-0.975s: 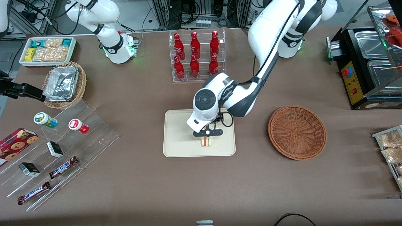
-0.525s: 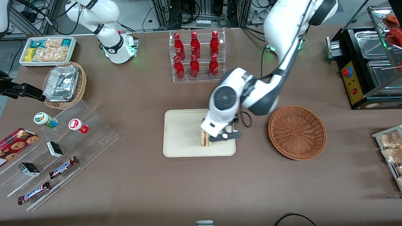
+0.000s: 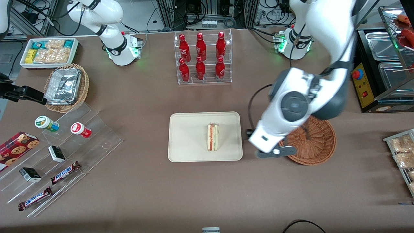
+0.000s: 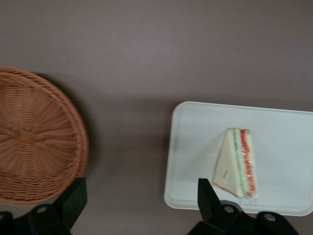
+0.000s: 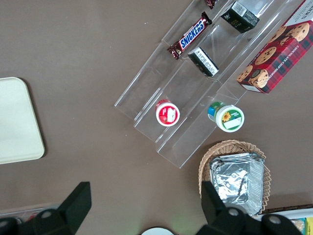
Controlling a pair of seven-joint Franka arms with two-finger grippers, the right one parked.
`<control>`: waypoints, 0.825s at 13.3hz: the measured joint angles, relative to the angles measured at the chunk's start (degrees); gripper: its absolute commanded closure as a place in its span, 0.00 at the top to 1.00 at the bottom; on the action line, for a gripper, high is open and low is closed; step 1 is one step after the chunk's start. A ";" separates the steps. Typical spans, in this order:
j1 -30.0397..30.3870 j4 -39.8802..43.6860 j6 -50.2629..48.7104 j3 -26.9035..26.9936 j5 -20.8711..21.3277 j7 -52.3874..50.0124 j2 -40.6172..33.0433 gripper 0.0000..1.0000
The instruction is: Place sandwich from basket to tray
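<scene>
The sandwich (image 3: 212,136), a white bread wedge with red and green filling, lies on its own on the cream tray (image 3: 187,139). It also shows in the left wrist view (image 4: 237,164) on the tray (image 4: 288,127). The reddish-brown wicker basket (image 3: 318,139) stands empty beside the tray, toward the working arm's end; it also shows in the left wrist view (image 4: 34,142). My left gripper (image 3: 274,152) hangs open and empty above the table between tray and basket, its jaws (image 4: 139,198) spread wide over bare tabletop.
A clear rack of red bottles (image 3: 202,58) stands farther from the camera than the tray. A stepped acrylic stand with snacks (image 3: 61,152), a foil-tray basket (image 3: 66,85) and a white snack bin (image 3: 48,51) lie toward the parked arm's end. A black appliance (image 3: 378,64) stands at the working arm's end.
My left gripper let go of the sandwich on the tray, rose and moved sideways toward the basket. The sandwich stays on the tray.
</scene>
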 measured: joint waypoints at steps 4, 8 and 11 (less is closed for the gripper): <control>5.19 -2.16 -2.20 0.02 0.04 2.90 -3.84 1.00; 9.22 -4.65 -6.46 0.09 0.25 7.17 -8.43 1.00; 11.85 -8.89 -8.01 0.05 0.70 9.33 -13.57 1.00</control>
